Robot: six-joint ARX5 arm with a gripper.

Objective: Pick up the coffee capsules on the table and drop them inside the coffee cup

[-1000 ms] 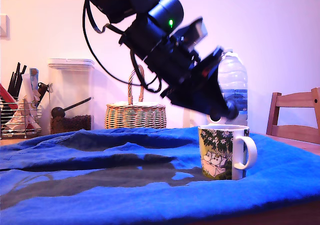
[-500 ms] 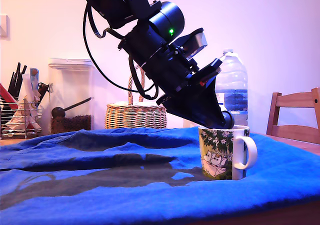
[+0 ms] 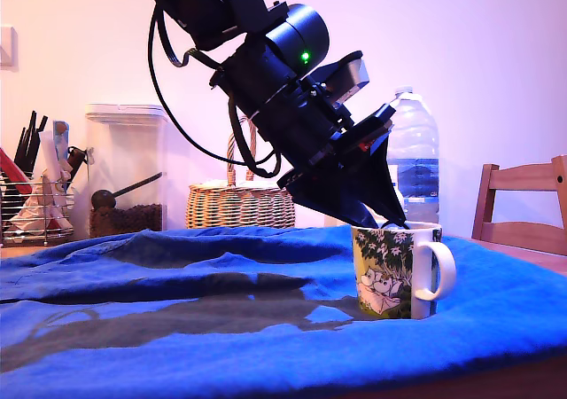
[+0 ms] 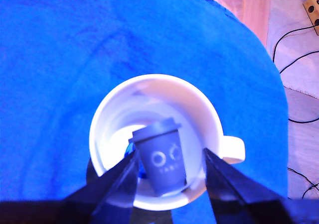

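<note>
Your fingers [image 4: 169,176] sit spread around the navy capsule [image 4: 162,157] inside the mug [image 4: 149,84], lower center; lifting crooked could clip the rim and tip it.

Home kitchen: utensil rack [image 3: 35,199], wicker basket [image 3: 239,206], chair [image 3: 523,206].

Wrist view: white cup [image 4: 149,92] sits on the blue cloth [image 4: 75,59] covering the surface, handle [image 4: 234,149] visible at one side. Navy capsule [image 4: 162,159] with pale ring marks lies inside the cup, between the two dark fingers [image 4: 117,184] of the gripper [image 4: 169,176], gaps visible either side. A sliver of brighter blue [image 4: 132,148] shows beside it. Cables [image 4: 299,59] lie on the floor beyond the cloth.
</note>
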